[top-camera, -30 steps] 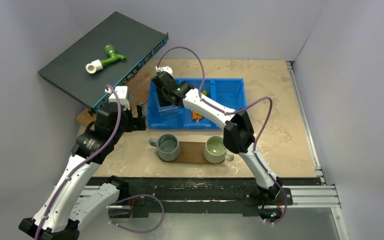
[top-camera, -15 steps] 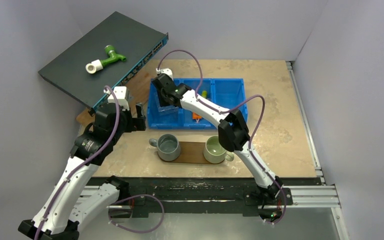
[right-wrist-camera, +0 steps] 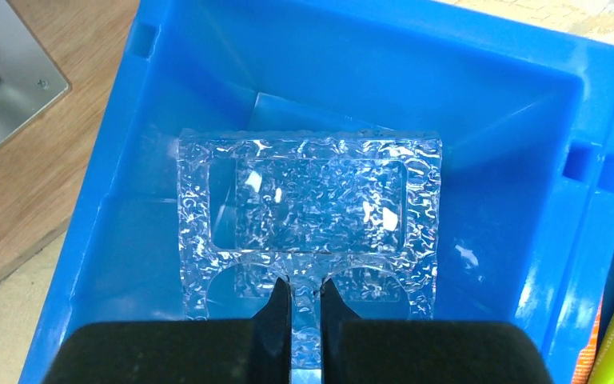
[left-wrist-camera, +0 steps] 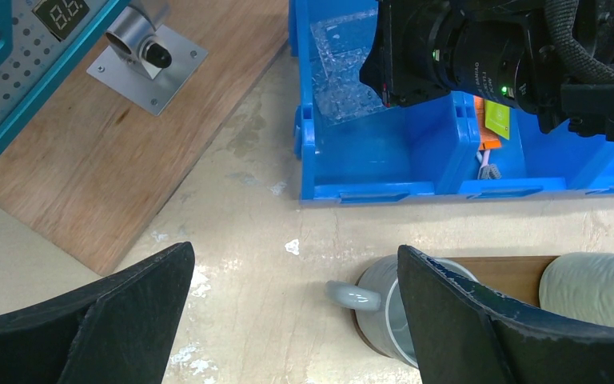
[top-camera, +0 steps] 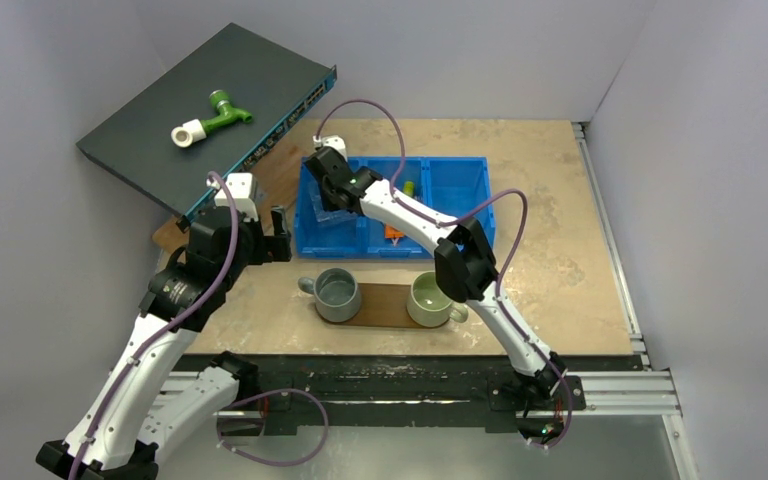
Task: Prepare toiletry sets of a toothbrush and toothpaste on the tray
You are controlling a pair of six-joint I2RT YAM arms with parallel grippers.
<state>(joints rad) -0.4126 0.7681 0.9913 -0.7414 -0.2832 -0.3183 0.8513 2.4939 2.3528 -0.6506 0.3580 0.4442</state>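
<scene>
Since 1 s ago, the right arm's elbow has been shifted left and the right claw point(right-wrist-camera: 305, 294) brought from part-spread to pressed together. It's now pinched on the tab of a clear textured plastic piece point(right-wrist-camera: 312, 200) inside the left compartment of the blue bin point(right-wrist-camera: 112, 208). The left claw point(left-wrist-camera: 296, 268) is held spread wide, nothing betw. its fingers, above the surface point(left-wrist-camera: 240, 232) near a grey mug point(left-wrist-camera: 377, 316). A lime-green tube point(left-wrist-camera: 496, 120) and an orange tube point(left-wrist-camera: 489, 142) are seen in the middle compartment; toothbrushes can't be made out. The dark-brown oblong tray point(top-camera: 385, 306) is set at the near side w/ the grey mug and a green mug point(top-camera: 430, 298) on it.
</scene>
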